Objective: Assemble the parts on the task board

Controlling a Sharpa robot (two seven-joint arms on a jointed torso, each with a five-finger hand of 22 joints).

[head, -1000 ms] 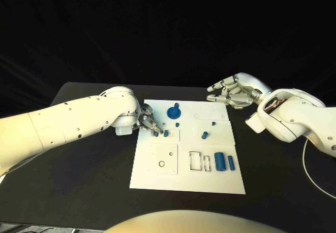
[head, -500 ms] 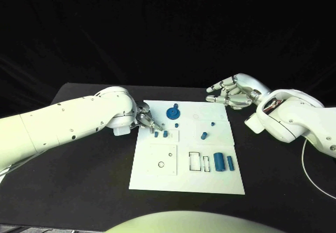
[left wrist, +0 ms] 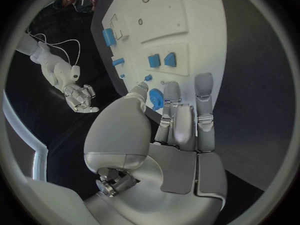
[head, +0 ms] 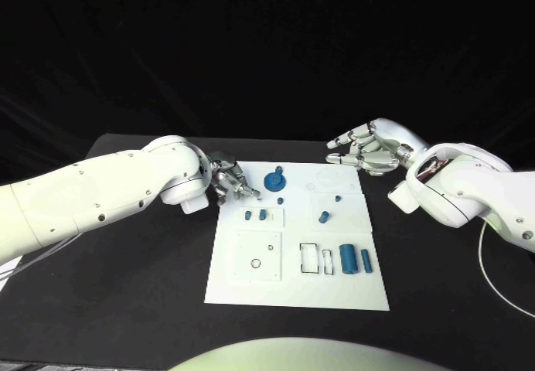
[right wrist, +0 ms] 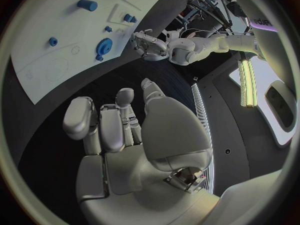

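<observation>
We get a bright, evenly lit task board (head: 298, 247) popping hard against the near-black table (head: 134, 270) and backdrop around it, soft shine on both white arms, hardly any shadow beside the board, and heavy fisheye bending of the board's edges in both wrist views.

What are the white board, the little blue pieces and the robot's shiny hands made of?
Board: looks like matte white plastic, flat and even, with cut-out slots; could be painted.
Blue parts, such as the gear: probably plastic, uniform colour, dull sheen.
Left hand and right hand: silvery, metal-looking with soft highlights; could equally be metallic-coated plastic.
</observation>
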